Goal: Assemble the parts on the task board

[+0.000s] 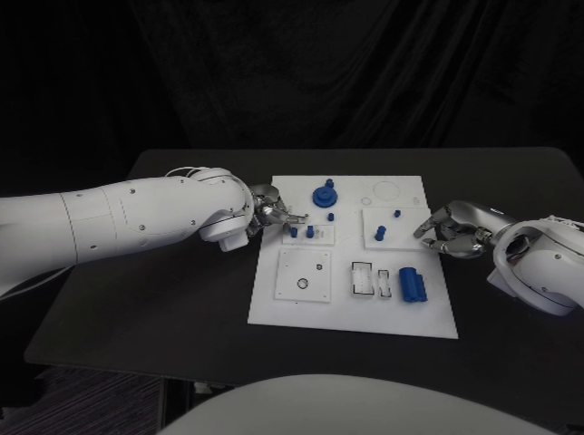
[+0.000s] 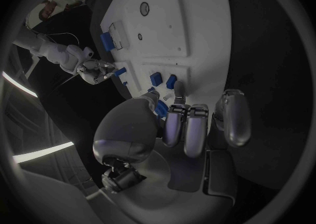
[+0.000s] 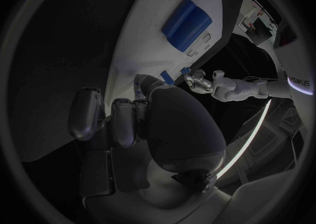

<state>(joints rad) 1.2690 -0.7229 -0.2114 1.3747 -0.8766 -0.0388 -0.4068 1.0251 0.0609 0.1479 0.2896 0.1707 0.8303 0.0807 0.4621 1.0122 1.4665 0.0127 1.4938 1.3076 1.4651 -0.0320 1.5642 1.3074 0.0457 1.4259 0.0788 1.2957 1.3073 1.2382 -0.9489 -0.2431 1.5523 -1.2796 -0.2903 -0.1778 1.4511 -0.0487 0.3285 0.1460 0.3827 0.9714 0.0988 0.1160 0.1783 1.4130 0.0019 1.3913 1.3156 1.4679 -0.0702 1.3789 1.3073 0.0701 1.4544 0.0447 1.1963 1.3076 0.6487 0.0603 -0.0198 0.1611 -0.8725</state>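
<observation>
head view: the white task board [image 1: 351, 313] lies at the middle of the black table [image 1: 149, 299]. blue parts stand on it: a round stepped piece [image 1: 325, 195] near the far edge, small pegs [image 1: 301, 232] by the left edge, more pegs [image 1: 381, 233] toward the right edge, two cylinders [image 1: 413, 285] lying side by side near the right near corner. the left hand [image 1: 268, 216] hovers at the board's left edge; the right hand [image 1: 452, 231] sits just off the right edge, fingers curled in.

left wrist view: left hand fingers [image 2: 176, 121] lie close together beside a small blue part [image 2: 161, 109]; i cannot tell whether it is gripped.

right wrist view: right hand [image 3: 141, 116] curled at the board's edge, nothing visibly held.
</observation>
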